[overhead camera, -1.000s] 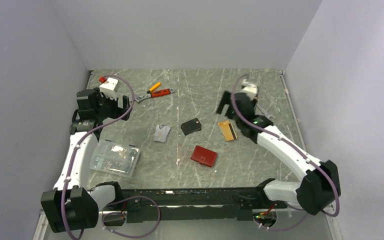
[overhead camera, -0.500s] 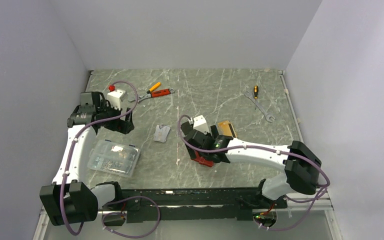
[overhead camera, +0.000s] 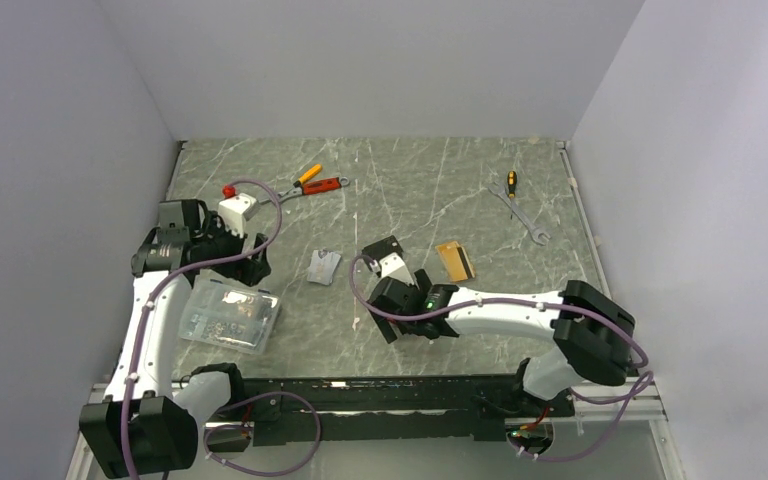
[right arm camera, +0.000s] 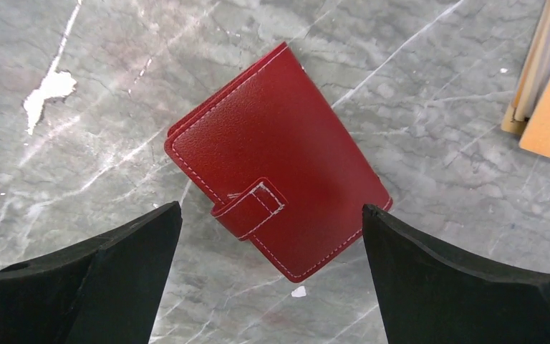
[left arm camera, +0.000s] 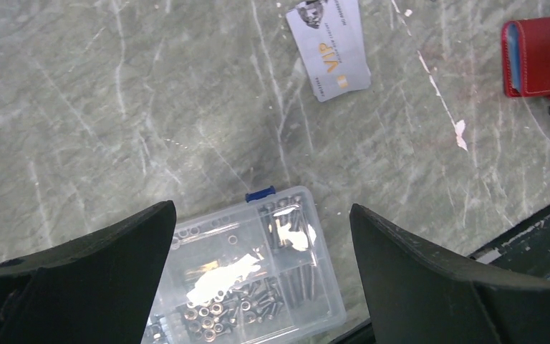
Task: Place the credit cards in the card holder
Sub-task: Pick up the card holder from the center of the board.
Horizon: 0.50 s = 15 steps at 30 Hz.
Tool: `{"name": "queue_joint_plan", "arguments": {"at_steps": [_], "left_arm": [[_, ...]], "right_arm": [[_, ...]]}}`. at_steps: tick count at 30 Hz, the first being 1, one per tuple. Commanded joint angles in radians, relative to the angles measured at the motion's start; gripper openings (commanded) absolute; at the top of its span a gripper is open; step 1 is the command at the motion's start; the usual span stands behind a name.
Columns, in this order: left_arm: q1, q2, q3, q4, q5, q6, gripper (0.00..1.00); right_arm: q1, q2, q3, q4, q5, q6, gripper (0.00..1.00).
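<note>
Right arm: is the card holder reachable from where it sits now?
Probably yes: the right end effector hangs open directly above the closed card holder, nothing lying on it or in between.
</note>
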Motion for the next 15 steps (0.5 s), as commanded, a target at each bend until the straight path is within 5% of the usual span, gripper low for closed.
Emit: {"name": "queue_joint_plan", "arguments": {"at_steps": [1, 11, 15], "left_arm": [[0.000, -0.006, -0.002, 0.007, 0.090, 0.044, 0.99], [0.000, -0.042, -0.028, 0.030, 0.157, 0.058, 0.99], [-0.003, -0.052, -0.023, 0.031, 0.187, 0.068, 0.99]], "right_arm": [[0.018, 0.051, -0.010, 0.051, -0.013, -0.005, 1.00], [0.021, 0.138, 0.017, 0.097, -0.013, -0.046, 0.99], [0.017, 0.144, 0.007, 0.110, -0.019, -0.036, 0.85]]}}
